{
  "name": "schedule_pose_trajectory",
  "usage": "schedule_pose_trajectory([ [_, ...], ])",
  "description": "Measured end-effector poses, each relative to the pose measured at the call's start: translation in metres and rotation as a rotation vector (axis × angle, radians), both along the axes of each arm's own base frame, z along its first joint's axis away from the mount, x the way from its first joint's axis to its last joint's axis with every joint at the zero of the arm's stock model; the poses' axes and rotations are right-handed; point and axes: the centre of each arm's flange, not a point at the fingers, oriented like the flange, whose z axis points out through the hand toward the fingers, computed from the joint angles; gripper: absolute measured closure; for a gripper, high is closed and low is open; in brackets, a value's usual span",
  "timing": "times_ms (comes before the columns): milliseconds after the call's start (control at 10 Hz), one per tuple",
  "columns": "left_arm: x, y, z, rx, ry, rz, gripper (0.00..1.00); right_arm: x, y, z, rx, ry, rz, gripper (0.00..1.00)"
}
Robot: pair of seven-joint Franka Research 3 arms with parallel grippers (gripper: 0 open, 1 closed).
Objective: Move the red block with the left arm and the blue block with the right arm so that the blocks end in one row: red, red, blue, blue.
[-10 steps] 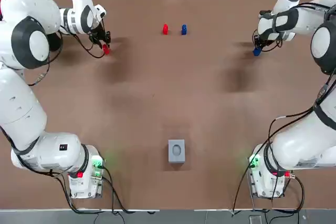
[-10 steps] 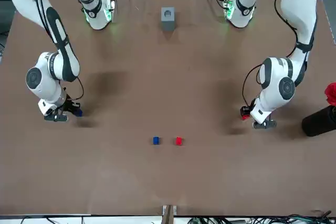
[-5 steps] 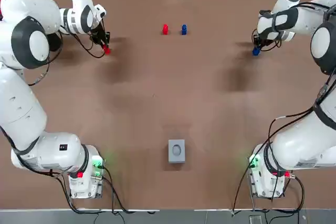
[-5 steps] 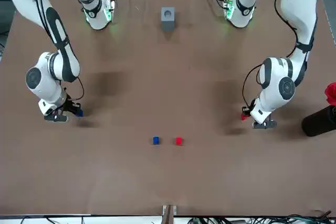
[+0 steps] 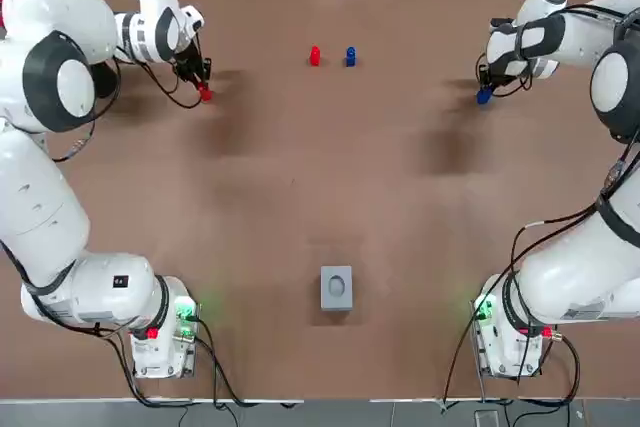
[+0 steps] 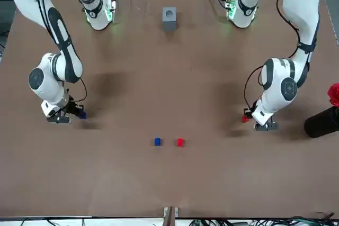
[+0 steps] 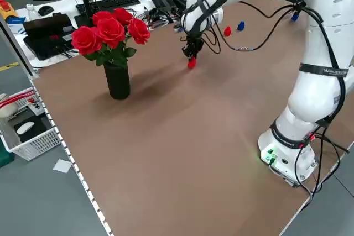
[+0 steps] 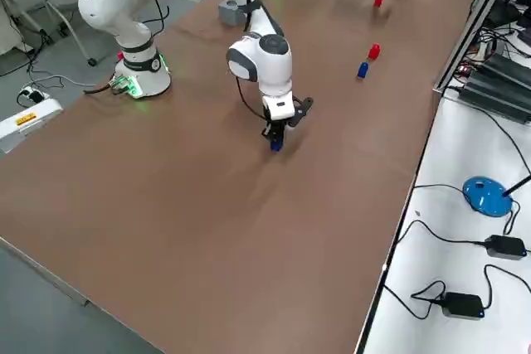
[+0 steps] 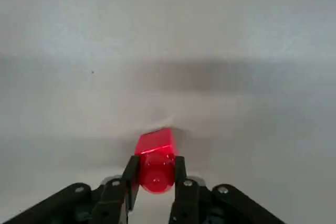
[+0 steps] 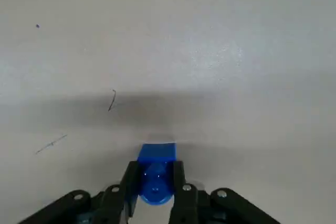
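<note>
My left gripper [image 5: 203,87] is at the far left of the table, shut on a red block [image 5: 205,94] that shows between its fingers in the left wrist view [image 9: 155,162]. My right gripper [image 5: 485,90] is at the far right, shut on a blue block [image 5: 484,97], seen up close in the right wrist view [image 10: 155,174]. Both held blocks hang just above the table. A second red block [image 5: 315,55] and a second blue block [image 5: 350,55] stand side by side at the far middle of the table, red on the left, a small gap between them.
A grey box [image 5: 336,287] sits on the table between the arm bases. A black vase of red roses [image 7: 117,79] stands beyond the left gripper near the table's left edge. Cables and a keyboard lie past the far edge.
Both grippers have shifted slightly inward toward the middle pair and a little farther from the bases, each carrying its block. The middle red and blue blocks have not moved.
</note>
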Motion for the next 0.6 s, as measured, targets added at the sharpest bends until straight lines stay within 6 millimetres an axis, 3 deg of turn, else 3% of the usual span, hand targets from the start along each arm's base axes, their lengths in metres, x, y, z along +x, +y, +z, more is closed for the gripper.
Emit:
schedule_pose_trajectory([
  [600,0.008,-0.023,-0.005,0.027,-0.011,-0.047,0.7,0.005,0.034,0.0,0.042,-0.013,-0.013,0.7],
])
